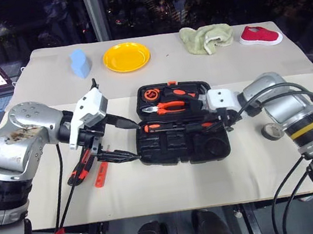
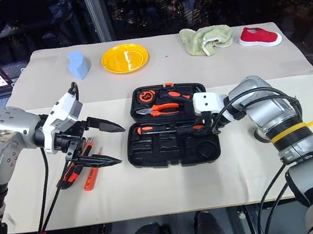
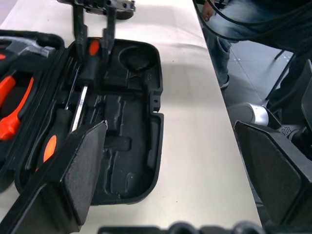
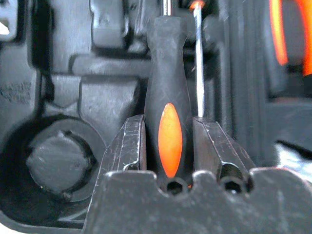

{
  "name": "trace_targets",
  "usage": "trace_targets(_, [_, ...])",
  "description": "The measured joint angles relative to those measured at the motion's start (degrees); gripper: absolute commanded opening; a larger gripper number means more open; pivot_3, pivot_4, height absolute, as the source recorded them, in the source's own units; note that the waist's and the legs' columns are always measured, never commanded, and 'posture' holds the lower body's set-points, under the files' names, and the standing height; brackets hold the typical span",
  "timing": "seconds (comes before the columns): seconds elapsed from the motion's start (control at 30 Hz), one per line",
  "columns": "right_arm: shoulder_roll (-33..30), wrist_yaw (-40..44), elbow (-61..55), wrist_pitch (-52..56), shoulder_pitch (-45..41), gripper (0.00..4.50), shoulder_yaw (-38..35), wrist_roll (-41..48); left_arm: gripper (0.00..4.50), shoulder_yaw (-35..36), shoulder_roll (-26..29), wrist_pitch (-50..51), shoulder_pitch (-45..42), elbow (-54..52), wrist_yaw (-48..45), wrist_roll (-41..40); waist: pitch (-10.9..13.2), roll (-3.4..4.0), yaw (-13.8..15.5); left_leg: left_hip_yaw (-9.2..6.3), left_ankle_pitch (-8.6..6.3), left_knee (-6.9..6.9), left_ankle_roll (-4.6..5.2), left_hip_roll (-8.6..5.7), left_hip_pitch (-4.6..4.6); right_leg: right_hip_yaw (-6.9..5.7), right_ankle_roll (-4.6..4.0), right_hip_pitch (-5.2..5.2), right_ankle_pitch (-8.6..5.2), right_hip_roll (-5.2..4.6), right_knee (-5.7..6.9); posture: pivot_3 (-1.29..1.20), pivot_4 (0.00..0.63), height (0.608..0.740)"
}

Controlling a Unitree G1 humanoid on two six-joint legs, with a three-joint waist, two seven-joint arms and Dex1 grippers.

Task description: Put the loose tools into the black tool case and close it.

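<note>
The case [image 1: 183, 146] is black with an orange latch. The screwdriver [image 4: 167, 127] in it is black with an orange oval, and the pliers [image 1: 170, 107] have orange handles. The plate [image 1: 127, 56] is yellow, the shoe [image 1: 259, 35] red with a white sole, the cloth [image 1: 207, 38] pale green, and the desk [image 1: 173, 191] cream.

The black tool case [image 1: 183, 142] is showing matt moulded plastic, lightly grained and scuffed in its recesses. The screwdriver [image 4: 168, 117] between the right gripper [image 4: 169, 146] fingers is showing a dull black handle with a glossy orange inlay and a bright metal shaft. The counter [image 1: 172, 182] is looking covered in smooth matt beige sheet. At its 12 o'clock edge, the yellow plate [image 1: 127, 56] is gleaming like glossy plastic; the green cloth [image 1: 206, 37] is looking soft and nappy.
</note>
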Motion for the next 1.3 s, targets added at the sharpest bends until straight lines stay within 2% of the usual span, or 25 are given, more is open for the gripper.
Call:
trace_targets(0.33, [0.39,0.18,-1.13,2.99,0.13,1.02,-0.53,-1.85,4.50,-0.01,-0.39,-0.16,-0.01,0.07,0.58,0.04,0.00,0.00,-0.25,-0.03,0.05,0.01,-0.08,0.01,0.03,0.01,-0.03,0.04,0.02,0.04,0.02,0.00,0.150,0.740])
trace_targets(0.4, [1.08,0.15,-1.33,4.83,0.14,2.03,-1.12,-1.62,4.50,-0.04,-0.69,-0.23,-0.11,0.15,0.60,0.05,0.00,0.00,-0.31,-0.03,0.05,0.01,-0.09,0.02,0.02,0.02,-0.04,0.03,0.02,0.06,0.02,0.00,0.150,0.740])
trace_targets(0.47, [1.71,0.00,-2.06,6.55,0.14,2.48,-2.03,-1.17,4.50,-0.07,-0.92,-0.29,-0.44,0.41,0.56,0.05,0.00,0.00,-0.32,-0.03,0.05,0.00,-0.09,0.02,0.02,0.03,-0.05,0.02,0.03,0.07,0.04,0.00,0.150,0.740])
trace_targets(0.63, [1.95,0.91,-7.27,13.63,0.12,4.25,-4.69,2.77,4.50,-0.19,-1.21,-0.78,-1.80,1.59,0.23,0.18,0.00,0.00,-0.31,-0.04,0.05,0.01,-0.09,0.03,0.00,0.02,-0.06,0.02,0.03,0.06,0.04,0.00,0.150,0.740])
trace_targets(0.67, [1.95,0.98,-8.00,14.72,0.12,4.38,-5.33,3.43,4.50,-0.19,-1.21,-1.15,-1.83,1.65,0.09,0.19,0.00,0.00,-0.29,-0.04,0.05,0.02,-0.09,0.03,0.01,0.02,-0.06,0.02,0.03,0.06,0.03,0.00,0.150,0.740])
trace_targets(0.87, [1.91,-0.35,-10.79,19.36,0.16,4.38,-8.19,6.02,4.50,-1.00,-1.97,-1.73,-1.85,2.74,-0.22,0.59,0.00,0.00,-0.28,-0.04,0.06,0.06,-0.09,0.03,0.01,0.03,-0.08,0.03,0.04,0.06,0.09,0.00,0.150,0.740])
trace_targets(0.97, [2.21,-1.63,-11.33,20.27,0.91,3.67,-8.42,6.26,4.50,-1.06,-2.13,-1.76,-1.90,2.75,-0.28,0.74,0.00,0.00,-0.31,-0.04,0.06,0.06,-0.09,0.03,0.01,0.04,-0.08,0.02,0.05,0.06,0.11,0.00,0.150,0.740])
trace_targets(1.3, [7.66,-6.66,-10.19,22.58,2.21,0.17,-8.28,7.30,4.50,-1.35,-1.82,-1.90,-2.51,2.84,-1.88,2.07,0.00,0.00,-0.33,-0.03,0.07,0.06,-0.10,0.03,0.02,0.04,-0.09,0.00,0.05,0.07,0.16,0.00,0.150,0.740])
